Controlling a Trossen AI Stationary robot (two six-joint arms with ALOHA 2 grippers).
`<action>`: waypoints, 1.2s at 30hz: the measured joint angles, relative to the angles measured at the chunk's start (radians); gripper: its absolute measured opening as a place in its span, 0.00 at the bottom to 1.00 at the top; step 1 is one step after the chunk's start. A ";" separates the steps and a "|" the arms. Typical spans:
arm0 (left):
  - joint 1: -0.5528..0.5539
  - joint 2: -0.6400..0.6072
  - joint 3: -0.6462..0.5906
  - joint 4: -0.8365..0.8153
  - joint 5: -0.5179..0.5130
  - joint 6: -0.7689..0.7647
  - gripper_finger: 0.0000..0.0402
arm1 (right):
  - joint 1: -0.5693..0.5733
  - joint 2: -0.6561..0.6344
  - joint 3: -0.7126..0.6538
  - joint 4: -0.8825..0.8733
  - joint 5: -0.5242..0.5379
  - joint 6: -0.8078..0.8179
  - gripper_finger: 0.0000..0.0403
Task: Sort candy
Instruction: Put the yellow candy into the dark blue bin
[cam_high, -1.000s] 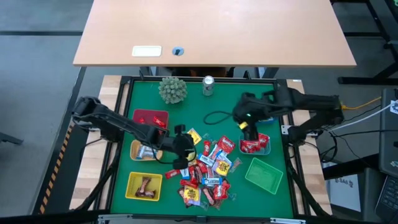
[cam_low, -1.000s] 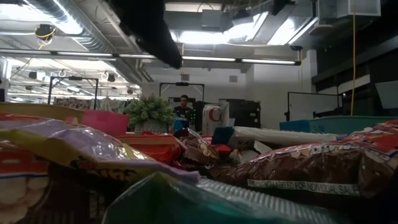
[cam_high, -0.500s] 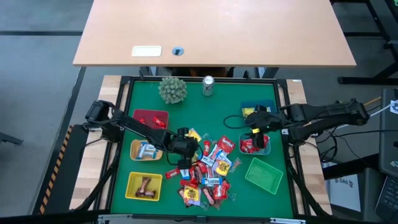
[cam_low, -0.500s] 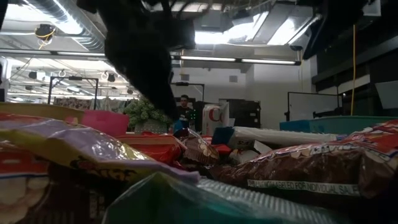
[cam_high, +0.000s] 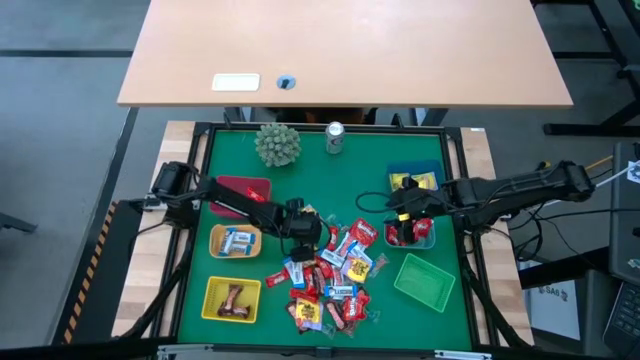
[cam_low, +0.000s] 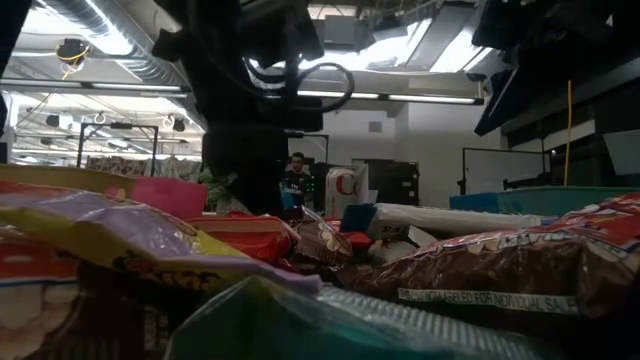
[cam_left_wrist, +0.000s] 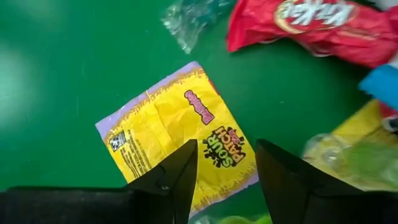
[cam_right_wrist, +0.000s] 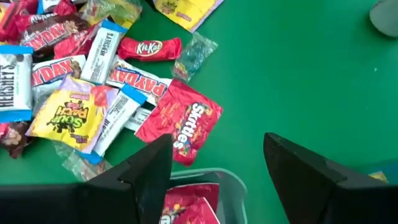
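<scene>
Left pincer (cam_left_wrist: 225, 163) hanging spread over a yellow candy (cam_left_wrist: 180, 134) lying flat on the green tabletop (cam_left_wrist: 74, 56), its lower edge hidden behind the fingers, right pincer (cam_right_wrist: 217, 163) spread above a basket (cam_right_wrist: 205, 180) cut off below, shiny candy pile (cam_right_wrist: 81, 74) lying ahead of it.

Green table (cam_high: 240, 165), candy (cam_high: 335, 280), baskets (cam_high: 232, 299)
</scene>
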 joint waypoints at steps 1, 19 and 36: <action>0.006 0.000 0.000 -0.003 0.005 0.004 0.37 | 0.000 0.000 0.000 0.005 0.000 0.000 0.62; 0.052 0.055 0.006 -0.006 0.128 0.008 0.37 | 0.000 0.001 0.000 0.030 0.000 -0.001 0.62; 0.051 0.061 0.001 0.036 0.106 0.007 0.01 | 0.000 0.001 0.000 0.037 0.000 -0.001 0.62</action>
